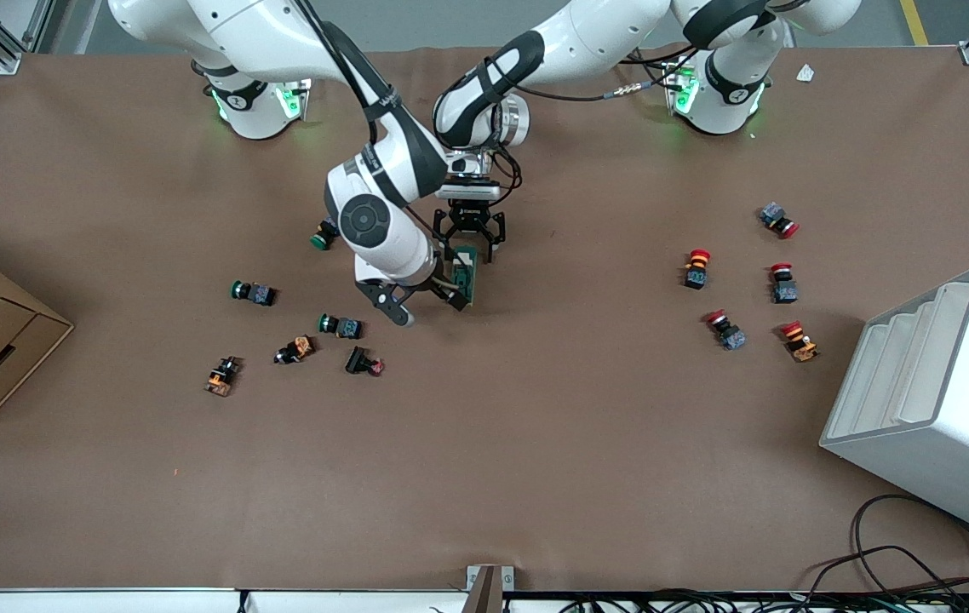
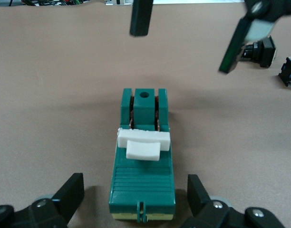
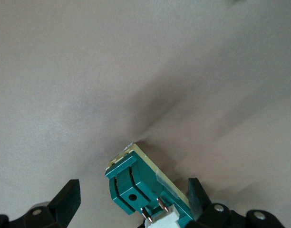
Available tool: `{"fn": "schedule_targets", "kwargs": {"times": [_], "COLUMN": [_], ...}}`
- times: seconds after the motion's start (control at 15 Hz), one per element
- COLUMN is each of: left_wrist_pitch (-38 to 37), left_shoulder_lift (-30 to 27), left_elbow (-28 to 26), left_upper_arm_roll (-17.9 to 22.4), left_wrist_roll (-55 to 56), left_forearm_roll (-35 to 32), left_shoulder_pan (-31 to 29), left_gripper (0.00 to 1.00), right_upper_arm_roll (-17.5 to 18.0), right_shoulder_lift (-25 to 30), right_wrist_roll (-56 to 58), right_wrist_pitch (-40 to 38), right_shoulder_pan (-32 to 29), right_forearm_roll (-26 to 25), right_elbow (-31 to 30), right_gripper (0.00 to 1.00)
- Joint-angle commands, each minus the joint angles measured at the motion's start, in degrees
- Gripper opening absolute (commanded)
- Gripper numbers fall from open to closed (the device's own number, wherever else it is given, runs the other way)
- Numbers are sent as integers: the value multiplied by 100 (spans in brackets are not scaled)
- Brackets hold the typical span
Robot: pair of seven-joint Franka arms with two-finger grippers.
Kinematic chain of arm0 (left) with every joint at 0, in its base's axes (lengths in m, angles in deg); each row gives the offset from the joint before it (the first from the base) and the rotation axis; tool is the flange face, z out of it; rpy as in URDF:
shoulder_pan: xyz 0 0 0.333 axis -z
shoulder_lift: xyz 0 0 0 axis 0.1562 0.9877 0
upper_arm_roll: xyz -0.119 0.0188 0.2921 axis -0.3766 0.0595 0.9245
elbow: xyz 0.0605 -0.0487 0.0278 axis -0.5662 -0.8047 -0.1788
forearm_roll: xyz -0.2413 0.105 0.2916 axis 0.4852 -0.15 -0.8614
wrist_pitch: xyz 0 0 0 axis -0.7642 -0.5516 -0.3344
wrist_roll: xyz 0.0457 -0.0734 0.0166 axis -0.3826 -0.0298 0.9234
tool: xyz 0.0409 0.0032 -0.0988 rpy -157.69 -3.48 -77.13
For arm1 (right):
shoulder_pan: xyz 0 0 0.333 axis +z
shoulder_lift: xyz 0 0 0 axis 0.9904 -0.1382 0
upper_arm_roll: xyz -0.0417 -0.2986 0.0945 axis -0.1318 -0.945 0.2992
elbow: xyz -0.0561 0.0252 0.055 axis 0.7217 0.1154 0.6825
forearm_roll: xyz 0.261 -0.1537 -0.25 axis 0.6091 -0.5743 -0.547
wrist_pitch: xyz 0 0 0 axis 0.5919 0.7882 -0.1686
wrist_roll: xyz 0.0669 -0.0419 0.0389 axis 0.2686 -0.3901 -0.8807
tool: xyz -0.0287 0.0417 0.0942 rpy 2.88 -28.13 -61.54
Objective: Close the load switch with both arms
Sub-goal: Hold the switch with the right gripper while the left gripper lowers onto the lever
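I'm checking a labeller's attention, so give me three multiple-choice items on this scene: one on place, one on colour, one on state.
1. Where is the load switch?
A. In the white bin
B. On the table, between both grippers
C. On the cardboard box

2. What colour is the switch's lever?
A. Red
B. Orange
C. White

3. How are the left gripper's fingers?
A. Open, one on each side of the switch
B. Shut on the lever
C. Shut above the switch

Answers:
1 B: the load switch lies on the table, with the left gripper at one end and the right gripper at the other.
2 C: the lever is white on the green body.
3 A: there are gaps on both sides.
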Motion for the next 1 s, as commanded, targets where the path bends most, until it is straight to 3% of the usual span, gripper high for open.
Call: {"fn": "schedule_targets", "kwargs": {"times": [0.0, 0.93], "left_wrist_pitch": [-183, -518], "left_shoulder_lift": [146, 577], "left_elbow": [20, 116], "left_upper_arm_roll": [3, 205], "left_wrist_roll": [200, 350], "left_forearm_roll": [-92, -101], "left_shoulder_pan": [97, 502], "left_gripper": [97, 97], "right_upper_arm_roll": [-50, -59], "right_shoulder_lift": [-40, -172], "right_wrist_roll": [-78, -412], "right_wrist_pitch": [137, 533], "right_shoulder_pan": [150, 766], "right_forearm_roll": [304, 349], "right_elbow": [-25, -376], "right_gripper": [100, 100]}}
